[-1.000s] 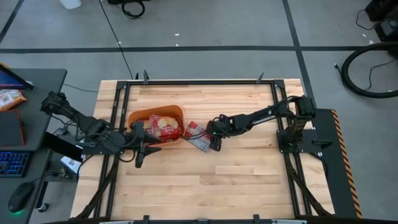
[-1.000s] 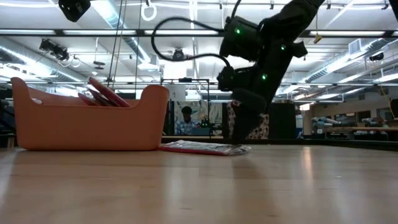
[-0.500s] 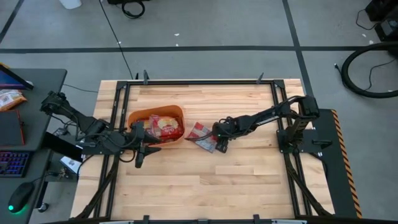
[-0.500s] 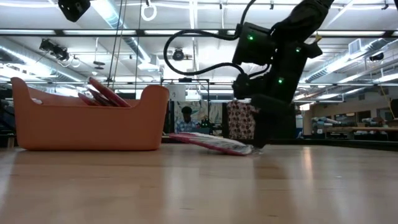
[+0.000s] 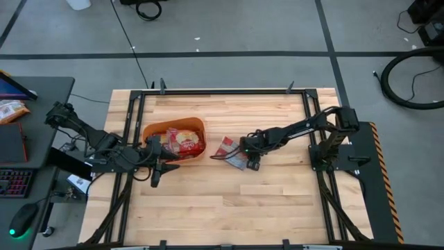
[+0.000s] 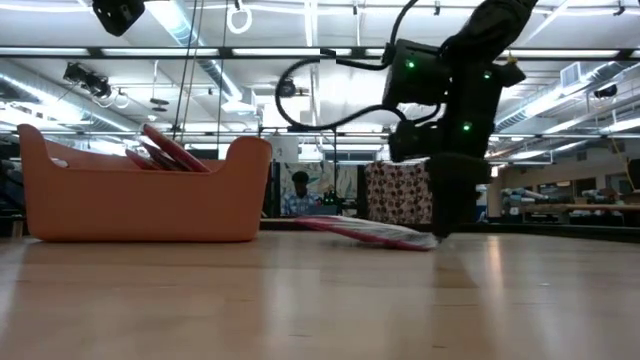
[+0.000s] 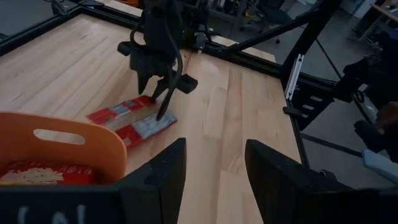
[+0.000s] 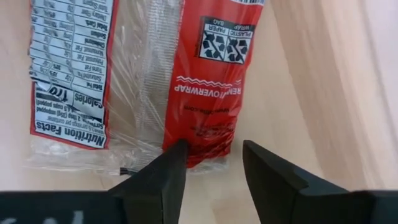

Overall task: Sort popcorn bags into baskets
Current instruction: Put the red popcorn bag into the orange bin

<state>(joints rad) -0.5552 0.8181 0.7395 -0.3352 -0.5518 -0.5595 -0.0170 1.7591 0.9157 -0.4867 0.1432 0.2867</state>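
Wooden counter [image 5: 277, 187] fills the middle of the high view, grey floor around it, a desk with keyboard [image 5: 14, 182] and mouse [image 5: 21, 221] at lower left. Versus a second ago the right gripper [image 5: 251, 164] has shifted right and slightly down in the high view, and the popcorn bag [image 5: 229, 150] on the counter has been dragged with it, still lying just beside the tub. In the low view the end of the bag [image 6: 375, 230] away from the gripper is tipped up, where before it lay flat.

Orange tub [image 5: 175, 139] sits left of centre in the high view, with more red bags [image 5: 184, 141] inside; in the low view a few stick up above its rim. Left gripper [image 5: 157, 173] waits just below the tub, fingers [image 7: 163, 174] parted and empty in its wrist view. Nothing lies between the loose bag and the tub.

Right wrist view: the fingers [image 8: 163, 177] are spread, straddling the edge of a red and clear packet [image 8: 149, 81] with a nutrition facts panel and recycle mark, not pinching it. The loose bag lies near centre frame, just right of the tub.
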